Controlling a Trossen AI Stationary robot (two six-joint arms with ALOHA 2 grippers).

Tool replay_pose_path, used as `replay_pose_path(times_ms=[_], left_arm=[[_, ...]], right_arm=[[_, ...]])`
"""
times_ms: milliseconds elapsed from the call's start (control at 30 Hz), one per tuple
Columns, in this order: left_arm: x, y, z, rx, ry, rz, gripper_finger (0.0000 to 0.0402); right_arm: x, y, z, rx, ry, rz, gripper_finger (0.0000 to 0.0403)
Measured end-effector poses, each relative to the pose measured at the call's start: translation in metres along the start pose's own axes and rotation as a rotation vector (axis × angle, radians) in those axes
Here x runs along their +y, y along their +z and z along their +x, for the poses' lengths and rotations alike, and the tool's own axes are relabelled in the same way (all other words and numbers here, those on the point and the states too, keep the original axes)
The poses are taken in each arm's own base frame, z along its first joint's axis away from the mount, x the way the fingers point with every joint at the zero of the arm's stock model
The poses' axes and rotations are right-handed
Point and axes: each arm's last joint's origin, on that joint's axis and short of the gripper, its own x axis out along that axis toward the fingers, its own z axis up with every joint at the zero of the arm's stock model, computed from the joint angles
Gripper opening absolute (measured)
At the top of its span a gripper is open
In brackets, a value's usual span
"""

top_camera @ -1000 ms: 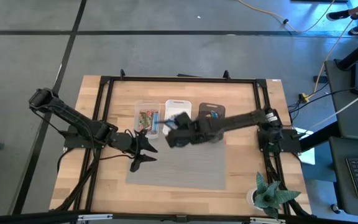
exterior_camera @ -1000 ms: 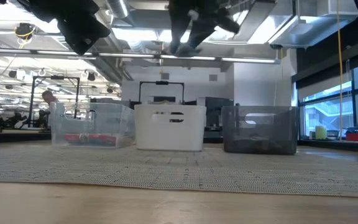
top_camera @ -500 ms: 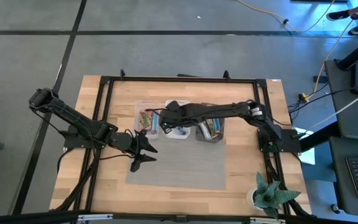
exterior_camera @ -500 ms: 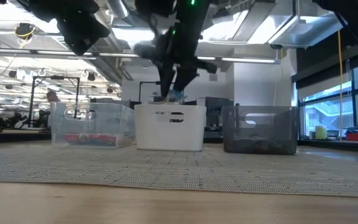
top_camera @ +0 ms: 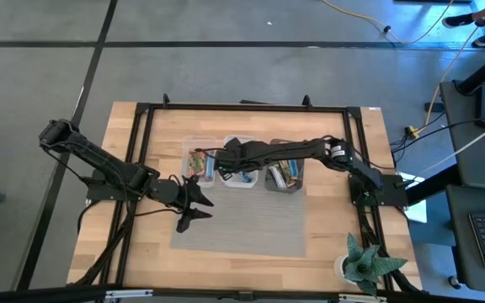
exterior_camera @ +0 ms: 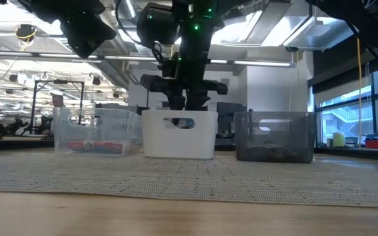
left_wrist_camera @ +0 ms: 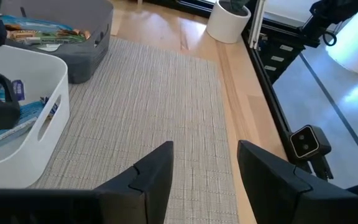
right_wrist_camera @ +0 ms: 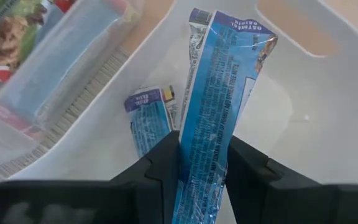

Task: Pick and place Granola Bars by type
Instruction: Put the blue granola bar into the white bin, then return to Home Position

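The right gripper has swung from over the mat to just above the white bin and dipped lower. Its fingers are clamped on a blue granola bar, which hangs inside the white bin over another blue bar. The clear bin beside it holds red-green bars, and the dark bin holds more. The left gripper has not moved; it waits over the mat, fingers apart, holding nothing.
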Motion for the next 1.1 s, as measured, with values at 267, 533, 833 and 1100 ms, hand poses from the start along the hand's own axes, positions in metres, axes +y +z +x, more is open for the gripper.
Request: replay_pose_path(times_ms=[267, 533, 833, 1100], left_arm=[[0.0, 0.0, 0.0, 0.0, 0.0, 0.0, 0.0171], [0.0, 0.0, 0.0, 0.0, 0.0, 0.0, 0.0171], [0.003, 0.007, -0.026, -0.04, 0.026, 0.003, 0.0171], [0.009, 0.013, -0.061, -0.087, 0.016, -0.021, 0.0171]], right_arm=[[0.001, -0.002, 0.003, 0.015, 0.004, -0.023, 0.0115], [0.001, -0.001, 0.003, 0.016, 0.005, -0.025, 0.0169], [-0.007, -0.011, -0.063, 0.028, 0.057, -0.188, 0.0227], [0.0, -0.069, -0.152, 0.098, 0.222, -0.437, 0.0226]])
